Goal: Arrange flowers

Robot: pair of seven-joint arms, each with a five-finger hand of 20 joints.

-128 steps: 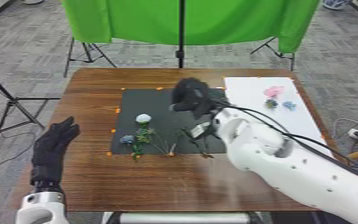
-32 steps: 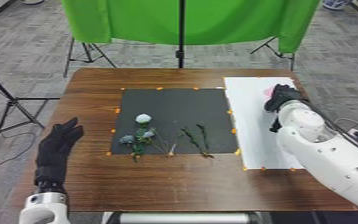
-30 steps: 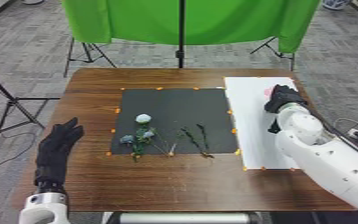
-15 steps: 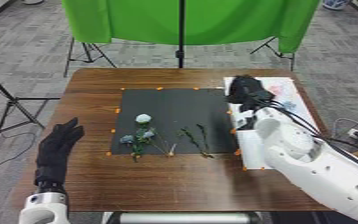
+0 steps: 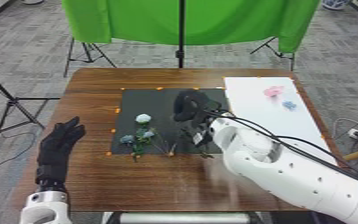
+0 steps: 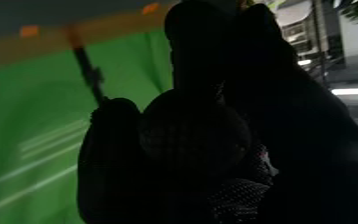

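Listing the head view first. White flower: on the dark mat, left part; bloom toward the far edge of the bench, long axis running near to far. Two dusty-blue flowers: same mat, nearer than the white bloom, among green leaves. Leafy green stems: on the mat's near right part, partly covered; long axis near to far, near ends slanting rightward. Pink flower: far part of the white sheet, right side of the bench. Light-blue flower: same sheet, slightly nearer and to the right. Left hand: at the bench's left side, fingers released and extended, pointing away from the robot. Right hand: above the mat's far right part; released or grasping, cannot tell.

Right wrist view. Right hand: dark glove before a green backdrop; orange markers beyond.
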